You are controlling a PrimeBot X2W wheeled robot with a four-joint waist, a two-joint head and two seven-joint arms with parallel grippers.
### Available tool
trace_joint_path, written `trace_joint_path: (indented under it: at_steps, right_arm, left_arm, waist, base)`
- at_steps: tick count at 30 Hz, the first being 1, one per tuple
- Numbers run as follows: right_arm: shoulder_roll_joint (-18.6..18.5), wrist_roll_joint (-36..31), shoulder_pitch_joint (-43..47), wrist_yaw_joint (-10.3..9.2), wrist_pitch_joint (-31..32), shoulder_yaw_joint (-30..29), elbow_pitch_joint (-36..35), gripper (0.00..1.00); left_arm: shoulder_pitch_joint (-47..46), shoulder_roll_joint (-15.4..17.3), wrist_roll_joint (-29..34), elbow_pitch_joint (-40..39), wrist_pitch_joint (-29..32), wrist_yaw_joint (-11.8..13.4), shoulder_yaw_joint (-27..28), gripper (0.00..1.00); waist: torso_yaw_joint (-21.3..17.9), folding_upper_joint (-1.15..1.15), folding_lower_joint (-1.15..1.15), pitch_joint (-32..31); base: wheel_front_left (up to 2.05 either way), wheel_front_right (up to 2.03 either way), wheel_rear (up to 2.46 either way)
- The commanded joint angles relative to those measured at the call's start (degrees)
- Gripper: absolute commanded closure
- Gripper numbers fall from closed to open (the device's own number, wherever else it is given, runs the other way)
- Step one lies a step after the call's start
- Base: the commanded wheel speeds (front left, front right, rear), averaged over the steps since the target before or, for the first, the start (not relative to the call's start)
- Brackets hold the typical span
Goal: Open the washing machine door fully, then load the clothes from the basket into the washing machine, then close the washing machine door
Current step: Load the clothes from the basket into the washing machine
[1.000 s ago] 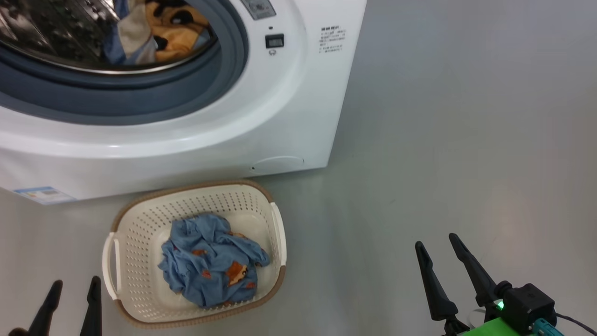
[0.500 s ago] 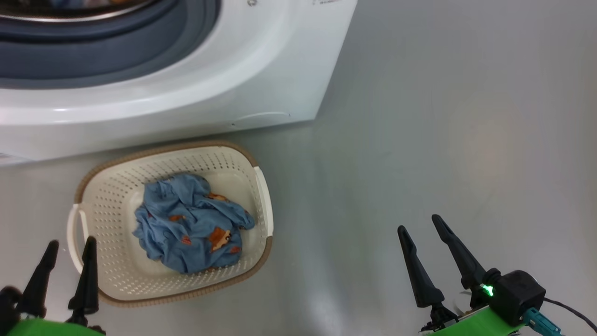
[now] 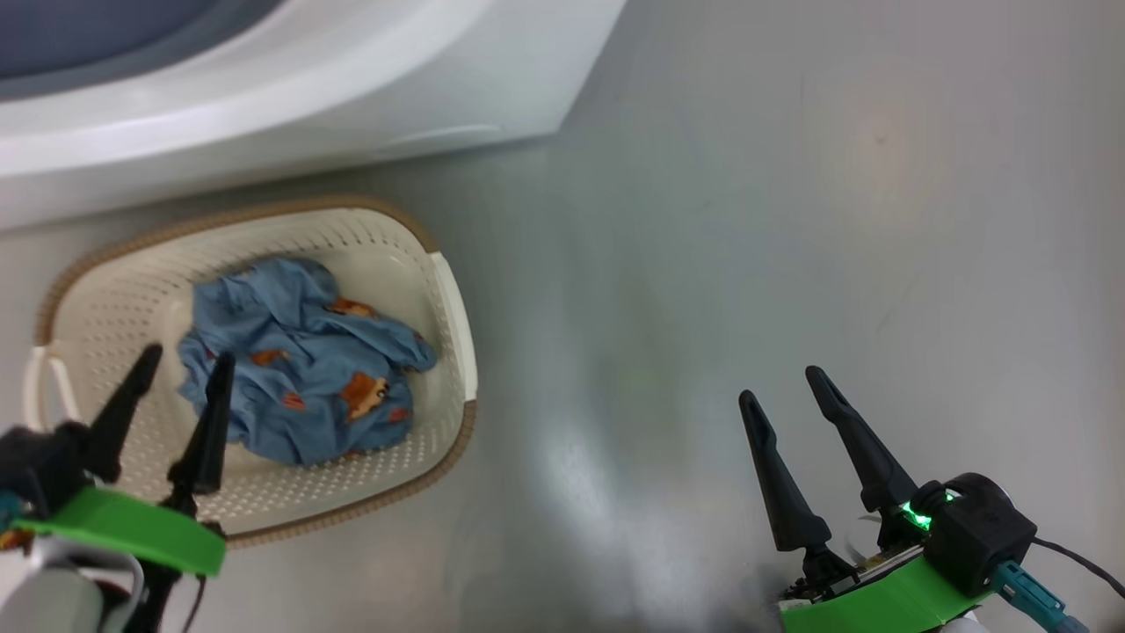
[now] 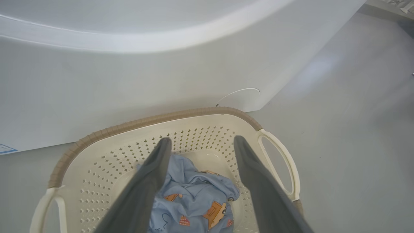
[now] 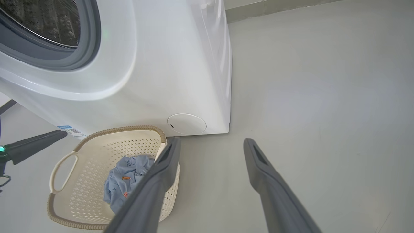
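Both claws gape wide with nothing in them, but my left gripper (image 3: 189,356) is the nearer one — the clothes (image 3: 299,369) lie bunched in the basket (image 3: 453,299) just ahead of and below its fingertips — while my right gripper (image 3: 780,385) hangs well off to their right.

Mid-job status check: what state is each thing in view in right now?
washing machine: drum opening uncovered.
basket: upright on the floor, holding clothes.
clothes: crumpled, ungripped.
left hand: open, empty, over the basket.
right hand: open, empty, over bare floor.
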Motion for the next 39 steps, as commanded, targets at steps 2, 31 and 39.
trace_joint_path:
  at_steps: [2,31,39]
  right_arm:
    - [-0.17,1.03,0.36,0.09,-0.27,1.96,-1.74,0.00]
    - [-0.17,2.56,0.69,0.09,-0.27,5.25,-4.42,0.00]
    - [-0.17,3.19,1.64,0.09,-0.27,6.50,-5.14,0.00]
  left_arm:
    - [-2.51,2.57,0.19,0.46,-0.36,-0.13,1.31,0.00]
    - [-22.47,8.14,3.19,22.71,-0.36,-0.13,-14.23,0.00]
    - [-26.80,8.77,2.72,30.35,-0.36,-0.13,-15.53,0.00]
  waist:
    - [-1.85,0.00,0.00,4.03]
    - [-5.98,0.00,0.00,17.12]
    - [-7.50,0.00,0.00,18.47]
  base:
    - [0.00,0.00,0.00]
    - [0.00,0.00,0.00]
    - [0.00,0.00,0.00]
